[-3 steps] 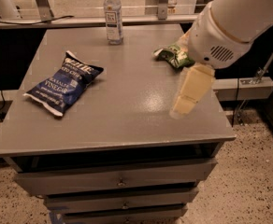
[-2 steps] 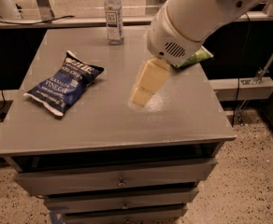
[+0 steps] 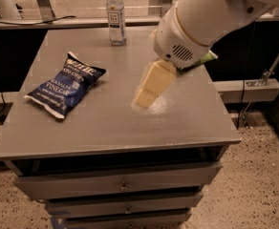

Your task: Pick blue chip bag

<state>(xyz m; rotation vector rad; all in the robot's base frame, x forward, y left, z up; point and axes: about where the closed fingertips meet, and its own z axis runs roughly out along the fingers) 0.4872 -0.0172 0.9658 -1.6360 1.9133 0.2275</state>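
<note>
The crinkly navy-blue chip bag (image 3: pixel 65 85) lies flat on the left side of the grey metal cabinet top (image 3: pixel 106 128). The cream gripper (image 3: pixel 144 98) hangs over the centre, well apart from it; its opening cannot be told. A clear plastic bottle (image 3: pixel 115 15) stands at the far edge.

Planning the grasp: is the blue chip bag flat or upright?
Flat: blue chip bag lies label-up on the table; gripper hovers apart, mid-table.

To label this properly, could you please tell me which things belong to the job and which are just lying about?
Job: blue chip bag, left on the table; hand, above its middle, apart from the bag.
Lying about: water bottle, back edge; green bag, largely behind the arm.
</note>
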